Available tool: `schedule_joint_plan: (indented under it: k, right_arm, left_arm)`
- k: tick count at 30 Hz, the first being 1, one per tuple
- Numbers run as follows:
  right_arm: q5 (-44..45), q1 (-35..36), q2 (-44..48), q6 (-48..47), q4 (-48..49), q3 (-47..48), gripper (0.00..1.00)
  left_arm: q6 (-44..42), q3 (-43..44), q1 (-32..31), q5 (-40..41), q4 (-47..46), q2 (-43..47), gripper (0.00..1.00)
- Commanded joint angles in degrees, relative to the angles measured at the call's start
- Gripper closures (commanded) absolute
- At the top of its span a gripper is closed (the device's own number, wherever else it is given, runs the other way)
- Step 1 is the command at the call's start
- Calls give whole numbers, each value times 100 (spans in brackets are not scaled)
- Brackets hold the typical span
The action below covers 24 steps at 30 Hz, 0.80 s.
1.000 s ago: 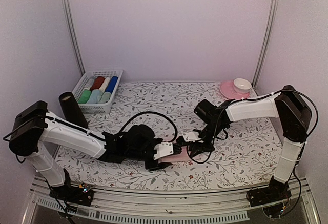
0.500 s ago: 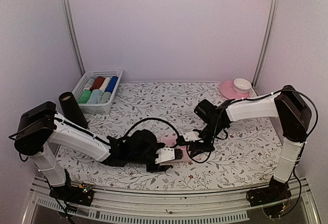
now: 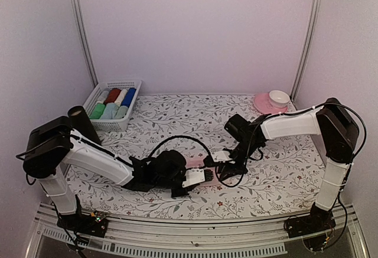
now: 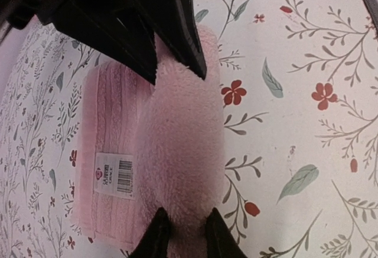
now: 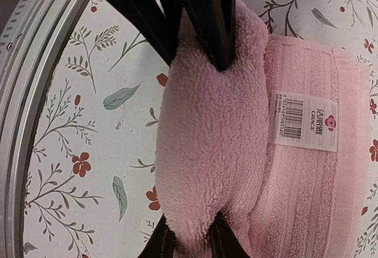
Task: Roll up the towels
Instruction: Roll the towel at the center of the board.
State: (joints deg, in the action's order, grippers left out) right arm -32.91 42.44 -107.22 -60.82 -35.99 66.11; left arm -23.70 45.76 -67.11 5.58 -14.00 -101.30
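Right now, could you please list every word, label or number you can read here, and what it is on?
"GRACE", read sideways, on the white tag on the pink towel.
Barcode digits and the characters beside the tag's red logo: too small to read.
No other text shows.

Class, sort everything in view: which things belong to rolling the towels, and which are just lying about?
In use: pink towel, left gripper, right gripper.
Lying about: basket of rolled cloths, pink saucer, white cup, dark cylinder.

Pink towel (image 5: pixel 207 140): fluffy matt cloth.
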Motion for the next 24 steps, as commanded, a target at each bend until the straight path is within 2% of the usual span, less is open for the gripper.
schedule_joint_plan:
  k: [1,4,7,9,17,24]
  right_arm:
    - [-26,-115,218,70,-303,-102,79]
    - [60,-211,575,62,-71,-301,65]
    - [217,-279,1064,6,282,-615,53]
    - [305,-307,1368,-23,533,-840,49]
    - [354,-274,2279,-352,1298,-1617,44]
    - [771,188,2270,-297,1688,-1782,44]
  left_arm:
    - [379,112,-27,-157,756,-299,85]
    - [649,201,94,-481,1042,-335,92]
    - [964,319,310,-862,1358,-372,93]
    - [1136,351,476,-1159,1447,-374,93]
    - [1578,674,1112,-2540,1803,-496,89]
    - [1885,1116,1557,-3138,2193,-971,89]
